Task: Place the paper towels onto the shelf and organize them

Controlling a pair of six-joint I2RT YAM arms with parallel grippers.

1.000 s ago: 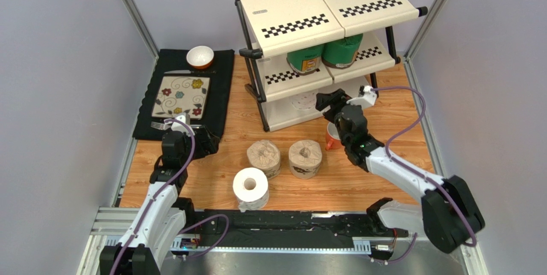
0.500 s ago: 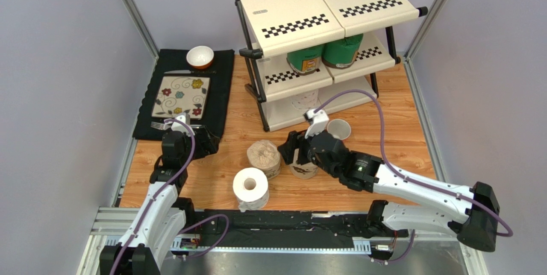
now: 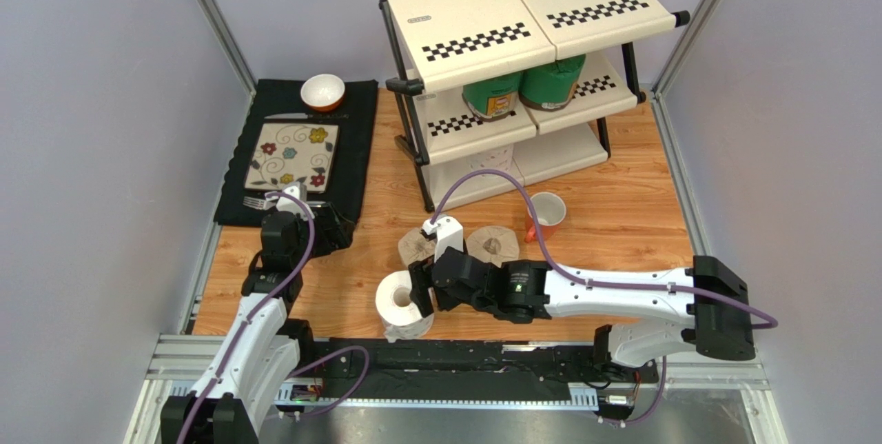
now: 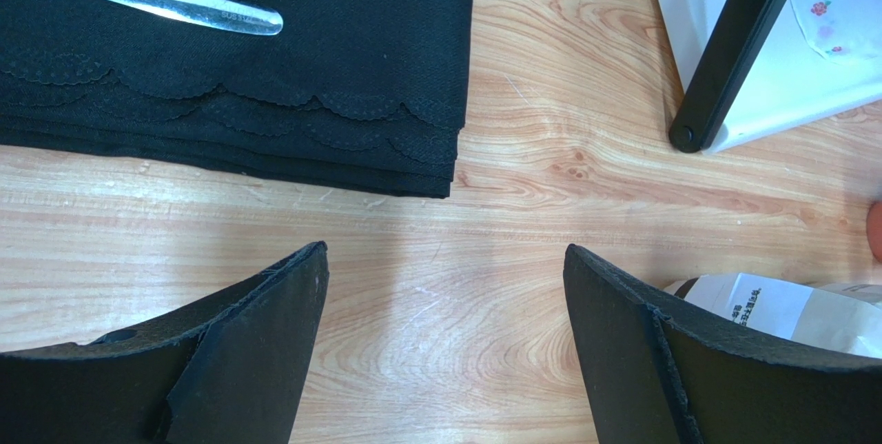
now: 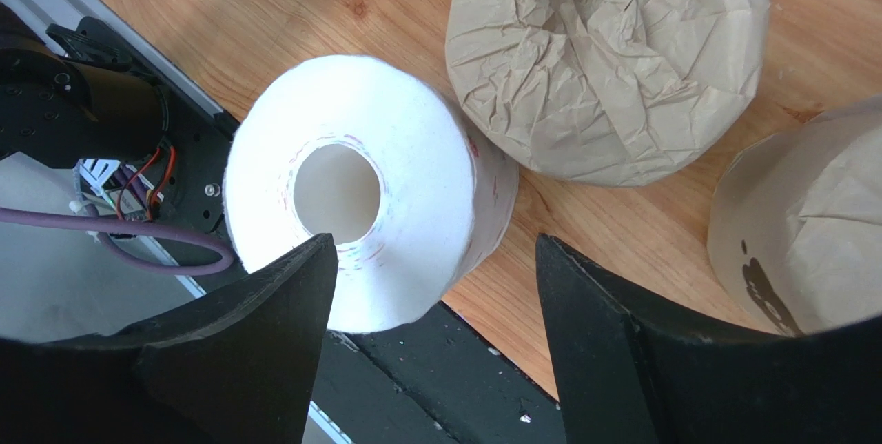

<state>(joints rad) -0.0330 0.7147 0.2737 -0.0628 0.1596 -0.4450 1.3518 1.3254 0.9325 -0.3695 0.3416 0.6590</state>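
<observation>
Swung clear of the three-tier black-framed cream shelf [image 3: 487,25] at one o'clock, and now down at six o'clock. Right gripper [image 5: 430,258] poised over the white wrapped paper-towel roll [image 5: 362,191], which stands on end at the tabletop's near edge. Jaws spread wide, above the roll's right side, nothing pinched yet. Two brown kraft rolls [image 5: 606,51] just beyond it, toward twelve and two o'clock. Two green rolls [image 3: 492,96] already parked on the middle tier. Looks like the next pick lining up. Left gripper [image 4: 445,279] low at nine o'clock, jaws spread over bare wood beside the black cloth placemat [image 4: 238,82].
</observation>
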